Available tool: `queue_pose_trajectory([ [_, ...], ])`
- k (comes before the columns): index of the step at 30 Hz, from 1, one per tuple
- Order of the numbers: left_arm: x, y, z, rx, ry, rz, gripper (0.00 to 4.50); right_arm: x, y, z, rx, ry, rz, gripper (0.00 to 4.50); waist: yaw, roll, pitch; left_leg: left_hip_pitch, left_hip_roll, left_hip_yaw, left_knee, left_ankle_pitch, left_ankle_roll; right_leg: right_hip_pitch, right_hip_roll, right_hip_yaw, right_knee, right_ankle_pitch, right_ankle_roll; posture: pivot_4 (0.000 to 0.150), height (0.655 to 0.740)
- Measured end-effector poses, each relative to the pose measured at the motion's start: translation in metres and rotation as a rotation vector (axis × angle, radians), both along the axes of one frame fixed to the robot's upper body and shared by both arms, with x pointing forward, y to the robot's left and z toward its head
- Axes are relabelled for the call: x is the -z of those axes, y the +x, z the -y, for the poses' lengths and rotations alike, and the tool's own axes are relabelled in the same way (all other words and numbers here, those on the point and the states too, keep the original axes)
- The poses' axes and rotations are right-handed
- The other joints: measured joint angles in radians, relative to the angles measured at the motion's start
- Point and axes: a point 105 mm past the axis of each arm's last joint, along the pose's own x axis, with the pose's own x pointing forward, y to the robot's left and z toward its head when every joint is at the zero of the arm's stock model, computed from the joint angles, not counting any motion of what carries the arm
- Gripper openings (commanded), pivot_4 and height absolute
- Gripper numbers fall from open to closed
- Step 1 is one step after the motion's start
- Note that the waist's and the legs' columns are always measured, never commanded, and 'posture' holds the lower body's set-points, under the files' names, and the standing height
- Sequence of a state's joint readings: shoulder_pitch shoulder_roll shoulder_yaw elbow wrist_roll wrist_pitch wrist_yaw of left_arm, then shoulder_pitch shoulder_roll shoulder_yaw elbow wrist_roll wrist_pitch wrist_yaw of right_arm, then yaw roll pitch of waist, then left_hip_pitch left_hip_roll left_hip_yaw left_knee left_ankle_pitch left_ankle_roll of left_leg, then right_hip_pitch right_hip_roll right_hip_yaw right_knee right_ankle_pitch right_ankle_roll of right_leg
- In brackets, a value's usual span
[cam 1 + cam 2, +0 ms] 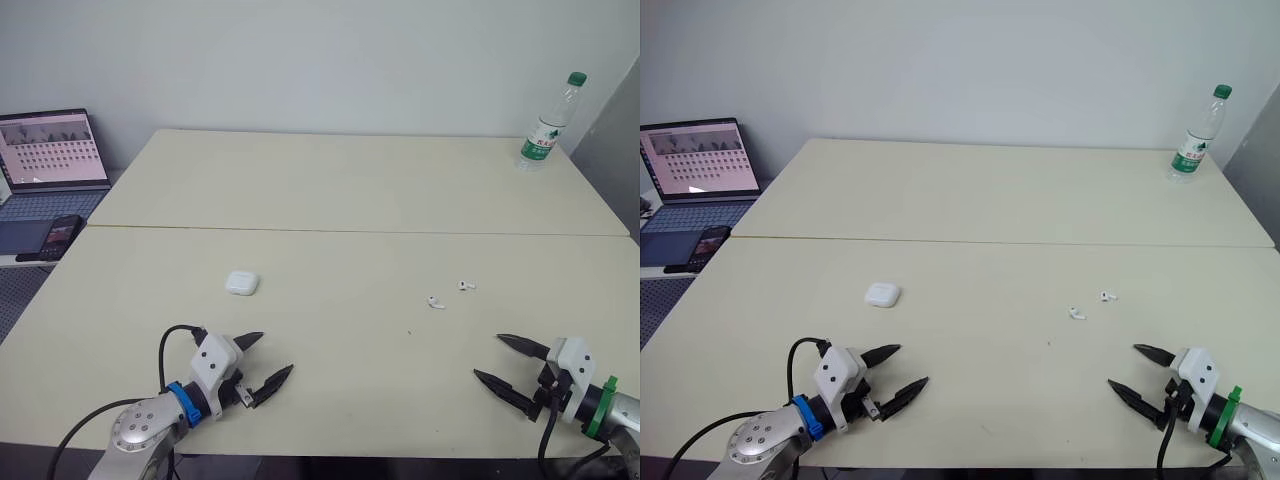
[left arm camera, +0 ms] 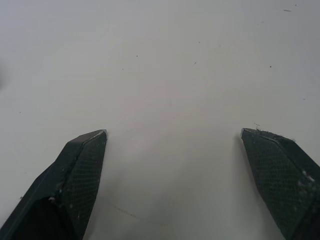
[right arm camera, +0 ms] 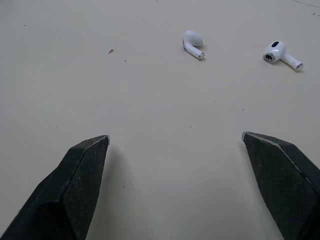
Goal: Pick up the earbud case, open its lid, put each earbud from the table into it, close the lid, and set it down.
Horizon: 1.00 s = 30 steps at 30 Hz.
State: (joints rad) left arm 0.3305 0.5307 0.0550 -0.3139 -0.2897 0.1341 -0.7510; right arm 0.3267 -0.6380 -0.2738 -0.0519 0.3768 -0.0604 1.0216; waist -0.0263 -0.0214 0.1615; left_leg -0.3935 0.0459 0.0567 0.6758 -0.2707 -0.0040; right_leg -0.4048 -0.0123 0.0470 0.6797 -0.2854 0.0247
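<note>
Nothing has been lifted yet, so I'd say this is the very first step: going for the earbud case (image 1: 241,283). It lies flat on the pale worktop (image 1: 350,200) with its lid shut, out ahead of the left claw (image 1: 277,352) and well apart from it. The case looks wider than it is deep, so its long axis runs roughly side to side across the robot. From where I stand I cannot tell which edge carries the hinge.

Both claws hover low at the near edge with their fingers spread wide and nothing between them. The right claw (image 1: 487,356) faces the two loose earbuds. The nearer earbud (image 3: 193,44) and the farther earbud (image 3: 281,52) lie on their sides, close together but not touching. Their stems slant in slightly different directions.

The left claw seems best placed for the pick. It would need to travel forward and come down over the case, closing across the short way so the lid seam stays reachable for the other claw. The smooth, rounded shell may skid if it is pinched off-centre.

A water bottle (image 1: 548,125) stands at the far right corner, and a laptop (image 1: 52,150) sits off to the left. Both are clear of the work.
</note>
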Motion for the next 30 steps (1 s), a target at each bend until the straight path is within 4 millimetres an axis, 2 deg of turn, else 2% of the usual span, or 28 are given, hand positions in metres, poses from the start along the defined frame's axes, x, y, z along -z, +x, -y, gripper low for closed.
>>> queue_pose_trajectory([
  [23, -0.002, 0.001, -0.005, -0.058, -0.032, 0.010, 4.50, 0.002, -0.003, -0.002, -0.023, 0.022, 0.014, 4.46, 0.000, 0.000, 0.000, 0.000, 0.000, 0.000, 0.000, 0.000, 0.000, 0.000, 0.000, 0.000, 0.000, 0.000, 0.000, 0.150, 0.7362],
  [27, -0.006, 0.008, -0.010, -0.133, -0.055, 0.044, 4.50, -0.003, -0.002, -0.007, -0.052, 0.060, 0.028, 4.46, 0.000, 0.000, 0.000, 0.000, 0.000, 0.000, 0.000, 0.000, 0.000, 0.000, 0.000, 0.000, 0.000, 0.000, 0.000, 0.150, 0.7362],
  [30, -0.021, 0.025, -0.018, -0.215, -0.073, 0.122, 4.50, -0.014, 0.001, -0.019, -0.104, 0.092, 0.060, 4.46, 0.000, -0.001, 0.000, 0.000, 0.000, -0.001, 0.000, 0.000, 0.000, 0.000, 0.000, -0.001, 0.000, 0.001, 0.001, 0.150, 0.7362],
])
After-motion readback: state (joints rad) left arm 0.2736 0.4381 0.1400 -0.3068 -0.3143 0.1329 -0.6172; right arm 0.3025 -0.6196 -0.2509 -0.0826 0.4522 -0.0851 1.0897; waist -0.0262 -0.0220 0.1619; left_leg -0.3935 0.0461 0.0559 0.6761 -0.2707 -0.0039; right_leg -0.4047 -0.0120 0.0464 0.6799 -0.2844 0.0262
